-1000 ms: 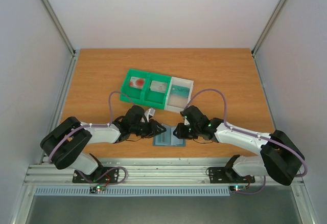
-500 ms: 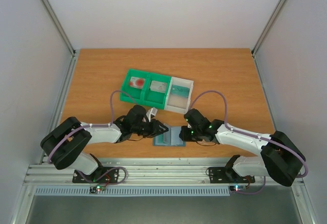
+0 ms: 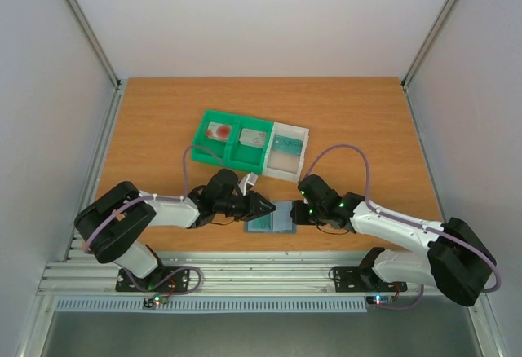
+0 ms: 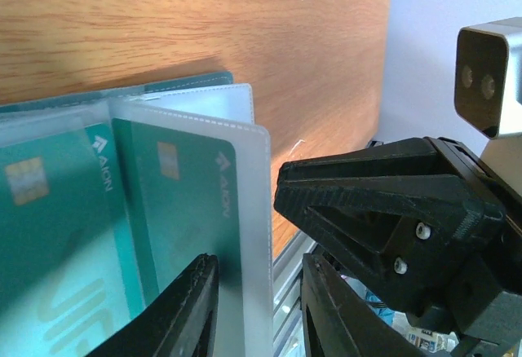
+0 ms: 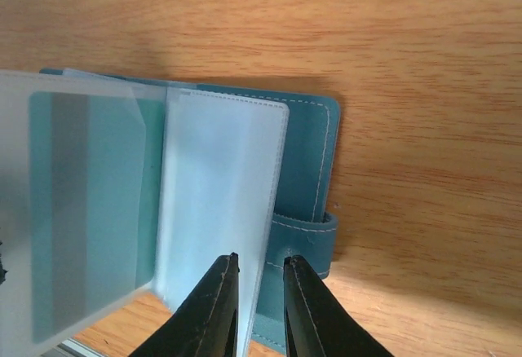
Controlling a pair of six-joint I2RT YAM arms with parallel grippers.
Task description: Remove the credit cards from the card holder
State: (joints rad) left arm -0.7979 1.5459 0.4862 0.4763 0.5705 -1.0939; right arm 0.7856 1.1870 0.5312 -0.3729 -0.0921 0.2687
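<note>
The left gripper (image 4: 259, 292) has its jaws apart; the edge of a clear sleeve (image 4: 254, 210) holding a teal card (image 4: 192, 210) stands in the gap, lower centre of its view. The right gripper (image 5: 261, 271), bottom centre, has its jaws apart at the edge of an empty sleeve (image 5: 220, 186) of the open card holder (image 5: 306, 153). I judge the step is drawing this card out: the left jaws must close on the card alone and pull, while the right should pin the holder.
</note>
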